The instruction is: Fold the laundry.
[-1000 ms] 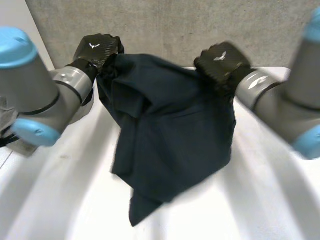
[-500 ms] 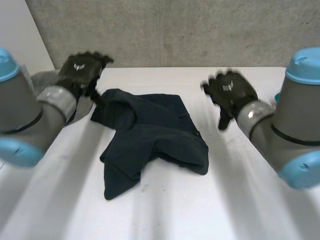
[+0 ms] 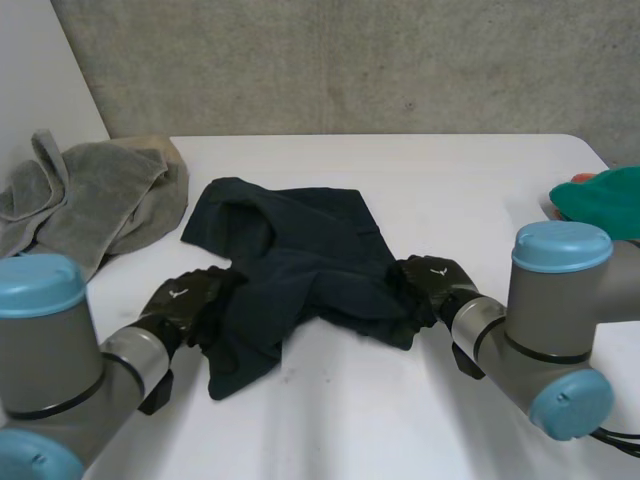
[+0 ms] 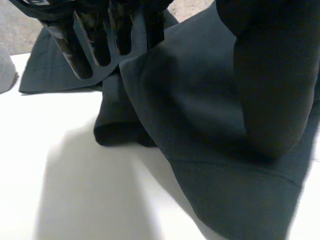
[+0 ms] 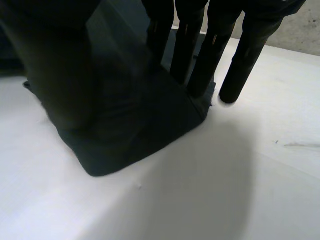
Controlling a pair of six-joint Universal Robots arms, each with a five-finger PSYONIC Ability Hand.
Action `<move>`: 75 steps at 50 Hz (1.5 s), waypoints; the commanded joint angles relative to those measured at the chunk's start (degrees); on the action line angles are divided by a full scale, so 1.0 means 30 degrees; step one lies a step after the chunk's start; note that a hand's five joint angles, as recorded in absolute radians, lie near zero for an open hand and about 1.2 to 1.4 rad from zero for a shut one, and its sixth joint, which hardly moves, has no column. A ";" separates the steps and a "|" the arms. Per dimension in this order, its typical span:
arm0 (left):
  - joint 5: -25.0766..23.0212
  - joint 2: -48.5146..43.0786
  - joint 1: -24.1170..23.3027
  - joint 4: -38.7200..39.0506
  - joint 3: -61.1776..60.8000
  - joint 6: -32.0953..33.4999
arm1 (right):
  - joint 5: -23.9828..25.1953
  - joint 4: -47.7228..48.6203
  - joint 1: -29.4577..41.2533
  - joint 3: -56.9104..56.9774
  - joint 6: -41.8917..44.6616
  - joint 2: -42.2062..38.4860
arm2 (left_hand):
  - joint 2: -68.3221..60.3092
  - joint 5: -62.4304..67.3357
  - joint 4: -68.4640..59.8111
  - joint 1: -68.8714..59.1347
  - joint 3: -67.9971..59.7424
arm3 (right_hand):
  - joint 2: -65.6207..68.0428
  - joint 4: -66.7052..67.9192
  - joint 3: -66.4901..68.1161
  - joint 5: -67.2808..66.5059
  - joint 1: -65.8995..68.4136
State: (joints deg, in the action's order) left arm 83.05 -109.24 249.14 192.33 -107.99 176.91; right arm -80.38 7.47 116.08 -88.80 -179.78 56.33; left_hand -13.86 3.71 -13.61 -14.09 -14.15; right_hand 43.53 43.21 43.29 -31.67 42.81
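Note:
A dark navy cloth (image 3: 290, 265) lies crumpled in the middle of the white table (image 3: 470, 180). My left hand (image 3: 183, 303) rests at the cloth's near left edge. In the left wrist view its fingers (image 4: 95, 42) are straight and lie on the cloth (image 4: 200, 130), with the thumb spread apart over a fold. My right hand (image 3: 437, 283) is at the cloth's near right corner. In the right wrist view its straight fingers (image 5: 200, 60) stand on that corner of the cloth (image 5: 135, 125). One finger touches bare table (image 5: 225, 175), and the thumb hangs over the cloth.
A heap of grey towels (image 3: 90, 195) lies at the table's far left. A green cloth (image 3: 605, 200) sits at the right edge. A concrete wall stands behind the table.
A second ago both hands held the cloth up in the air. They let it drop onto the table, then came down to its near edge, one at each side.

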 commanded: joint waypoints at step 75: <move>-0.3835 -0.0556 0.1415 0.0081 0.9109 0.4430 | 0.0336 0.3076 -0.0550 0.1510 1.0151 0.4692 | -2.2048 2.2097 -2.2130 -2.1970 -2.1950 | 1.2155 1.2265 1.2236 -1.2775 1.2398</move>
State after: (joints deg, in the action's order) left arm 74.72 -112.52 253.59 198.10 -65.12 189.67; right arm -83.52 21.40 114.68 -70.36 -150.10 69.89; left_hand -68.79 57.70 -68.81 -65.92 -68.40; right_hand 67.49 68.67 68.36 -57.95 62.59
